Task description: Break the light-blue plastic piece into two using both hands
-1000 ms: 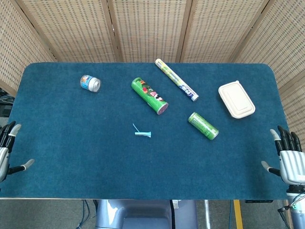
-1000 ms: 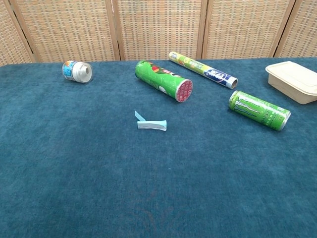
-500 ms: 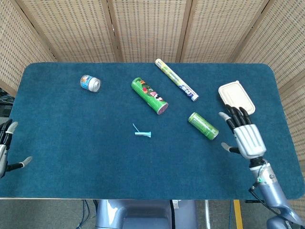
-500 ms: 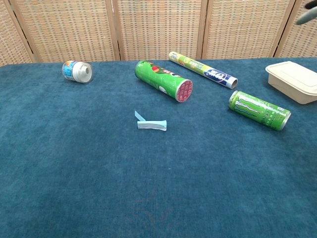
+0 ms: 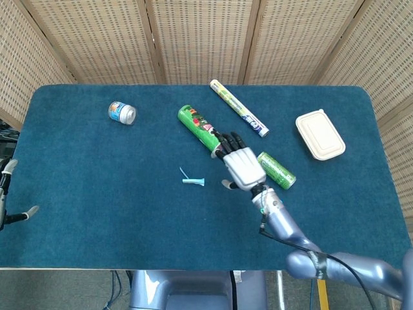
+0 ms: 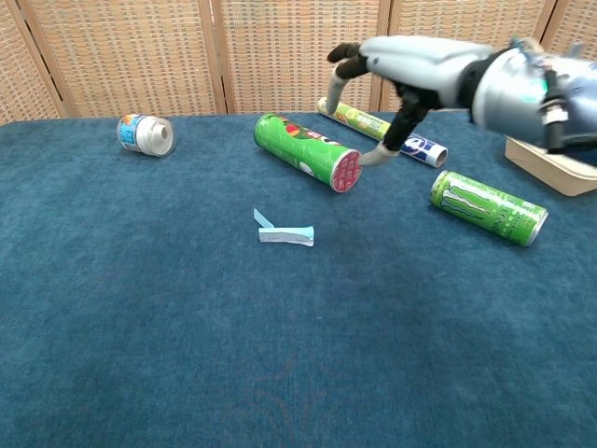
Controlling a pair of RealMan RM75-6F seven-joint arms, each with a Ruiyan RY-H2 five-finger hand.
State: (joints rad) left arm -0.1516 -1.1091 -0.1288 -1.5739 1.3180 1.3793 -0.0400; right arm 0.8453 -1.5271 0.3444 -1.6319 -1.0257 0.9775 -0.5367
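One light-blue plastic piece (image 5: 192, 179), long axis left-right, flat on table (image 5: 97, 194).

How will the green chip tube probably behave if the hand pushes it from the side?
The chip tube lies on its side, so it would likely roll. The carpeted table may slow it. It looks like light cardboard, so the right hand could move it easily.
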